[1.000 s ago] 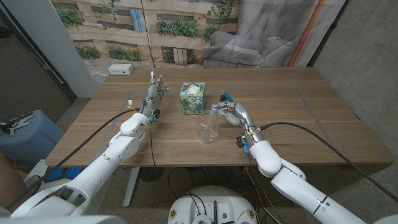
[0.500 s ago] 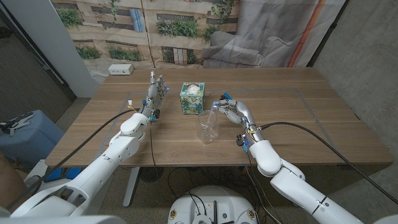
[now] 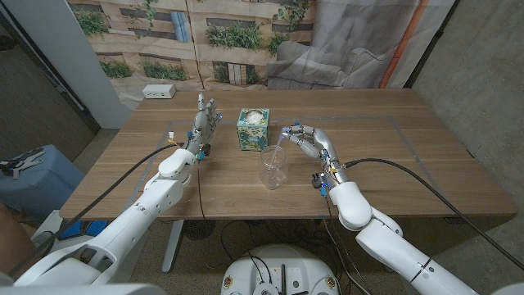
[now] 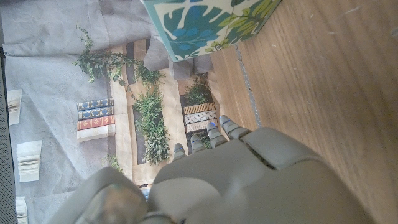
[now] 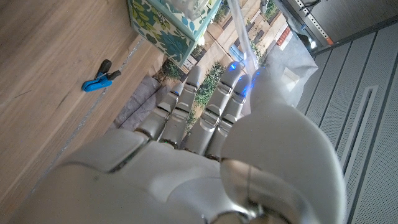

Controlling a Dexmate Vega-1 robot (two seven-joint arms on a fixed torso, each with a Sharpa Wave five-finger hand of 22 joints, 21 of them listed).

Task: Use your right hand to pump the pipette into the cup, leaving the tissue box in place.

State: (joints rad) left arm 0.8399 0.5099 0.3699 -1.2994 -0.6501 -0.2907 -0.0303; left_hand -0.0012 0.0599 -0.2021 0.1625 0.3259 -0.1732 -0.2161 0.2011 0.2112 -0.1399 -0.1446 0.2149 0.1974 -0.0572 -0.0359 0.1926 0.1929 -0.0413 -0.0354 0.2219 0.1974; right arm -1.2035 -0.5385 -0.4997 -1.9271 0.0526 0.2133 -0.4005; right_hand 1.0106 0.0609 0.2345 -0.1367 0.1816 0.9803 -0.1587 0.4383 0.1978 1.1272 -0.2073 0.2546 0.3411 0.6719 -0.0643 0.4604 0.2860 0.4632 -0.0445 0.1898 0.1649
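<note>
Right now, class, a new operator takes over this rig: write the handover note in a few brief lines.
Right hand holds the pipette, tip angled toward the clear cup.
Left hand holds nothing, fingers apart, left of the tissue box.
Tissue box stands beyond the cup, untouched.
Done: pipette gripped at the cup.
Left: lift the pipette clear of the cup; whether any liquid has gone in cannot be told.

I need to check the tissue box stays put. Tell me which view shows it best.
Head view: the whole tissue box stands on the table, left of the cup. Left wrist view shows one leafy corner; right wrist view, a cropped part beyond the fingers.
</note>
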